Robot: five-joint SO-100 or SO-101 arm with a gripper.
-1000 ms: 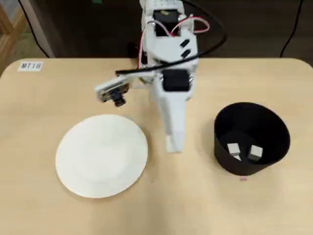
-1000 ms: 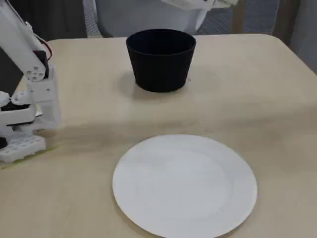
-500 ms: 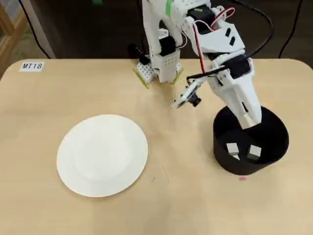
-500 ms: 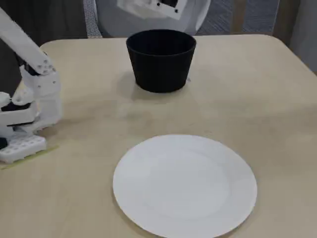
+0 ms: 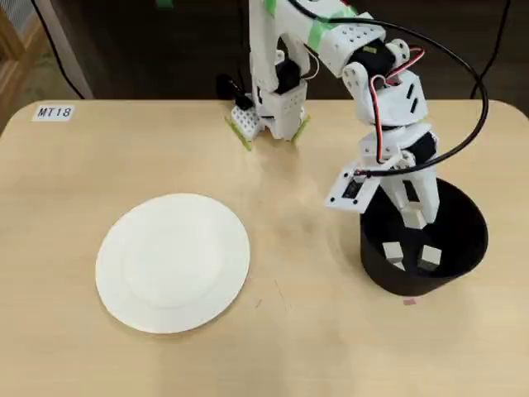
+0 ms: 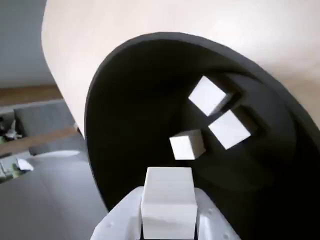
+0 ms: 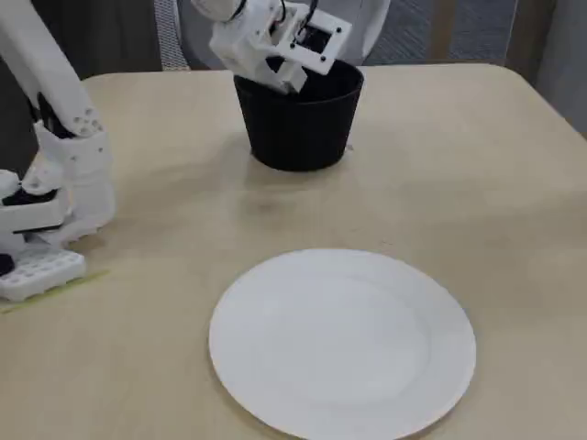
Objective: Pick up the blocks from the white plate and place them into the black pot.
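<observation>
The black pot [image 5: 463, 248] stands at the right of the overhead view. My gripper [image 5: 416, 217] hangs over its mouth, pointing down. In the wrist view the gripper [image 6: 167, 217] is shut on a white block [image 6: 167, 197], held above the pot [image 6: 130, 100]. Three more blocks lie on the pot's floor: one [image 6: 207, 95], another [image 6: 229, 129] and a third [image 6: 187, 145]. Two of them, one [image 5: 393, 252] and another [image 5: 430, 257], show from overhead. The white plate [image 5: 172, 263] is bare at the left. In the fixed view my wrist [image 7: 275, 41] covers the pot's [image 7: 298, 128] far left rim, with the plate [image 7: 341, 344] in front.
The arm's base [image 5: 269, 116] is fixed at the table's far edge, and it stands at the left [image 7: 41, 266] in the fixed view. A paper label [image 5: 54, 112] lies at the far left corner. Cables arc above the pot.
The arm swung from the middle of the table, beside the plate, over to the pot and lowered the gripper toward its mouth. The three blocks in the pot stayed put.
</observation>
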